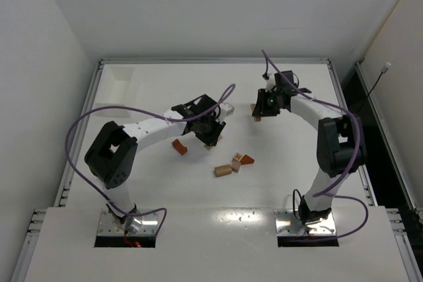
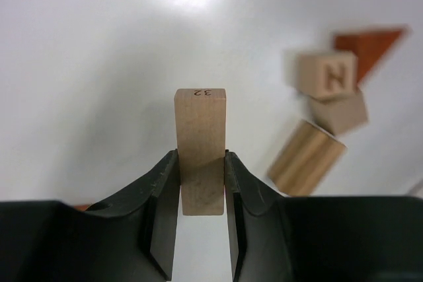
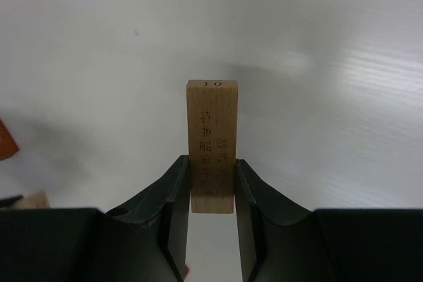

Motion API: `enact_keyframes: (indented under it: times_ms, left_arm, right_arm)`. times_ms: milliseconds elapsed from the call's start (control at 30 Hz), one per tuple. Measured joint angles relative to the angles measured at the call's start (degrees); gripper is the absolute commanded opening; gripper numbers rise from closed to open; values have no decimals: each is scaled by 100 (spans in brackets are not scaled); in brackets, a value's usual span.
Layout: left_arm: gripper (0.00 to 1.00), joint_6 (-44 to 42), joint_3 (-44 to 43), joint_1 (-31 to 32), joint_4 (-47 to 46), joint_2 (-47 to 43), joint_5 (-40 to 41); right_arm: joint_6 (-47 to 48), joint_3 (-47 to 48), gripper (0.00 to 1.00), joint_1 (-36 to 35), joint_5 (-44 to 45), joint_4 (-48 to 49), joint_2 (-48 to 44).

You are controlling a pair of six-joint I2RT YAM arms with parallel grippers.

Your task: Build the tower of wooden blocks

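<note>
Wrist-only: left block (image 2: 200, 140) 32, right block (image 3: 211, 133) seemingly 10.

A: Bright, even overhead light. Glare spots shine on the near ledge (image 1: 244, 216) at the bottom of the top view.
B: Shadows are soft and faint. The left-held block (image 2: 200, 150) and right-held block (image 3: 211, 143) are sharp; the loose blocks (image 2: 327, 110) at right blur.
A: The upper centre of the left wrist view washes out white.

table (image 1: 297, 183): white | lone red-brown block (image 1: 179, 146) | cluster: tan cylinder (image 2: 305, 158), N cube (image 2: 326, 75), red-brown wedge (image 2: 367, 44)
</note>
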State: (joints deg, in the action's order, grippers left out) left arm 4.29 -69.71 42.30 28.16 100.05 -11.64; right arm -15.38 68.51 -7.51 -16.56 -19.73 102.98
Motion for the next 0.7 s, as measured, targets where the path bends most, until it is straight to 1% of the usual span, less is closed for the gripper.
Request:
enact_keyframes:
  times_ms: [167,267,367,533,700]
  left_arm:
    - [0,1147,-581,-420,33,229,1147]
    - [0,1646,-890,-568,50,518,1475]
    - [0,1956,-1043,-686,83,841,1405]
    - [0,2223,-1147,-798,155,1298,1099]
    - [0,2389,-1370,-857,197,1528,767]
  right_arm:
    - [-876,-428,0,-476,35,-35,-61]
    - [-1397,-544,0,-710,227,-122,-61]
    - [-1805,-551,0,-935,389,-127,-61]
    - [-2240,-518,0,-1211,439,-70,9]
    - [-2459,-258,0,-1458,579,72,426]
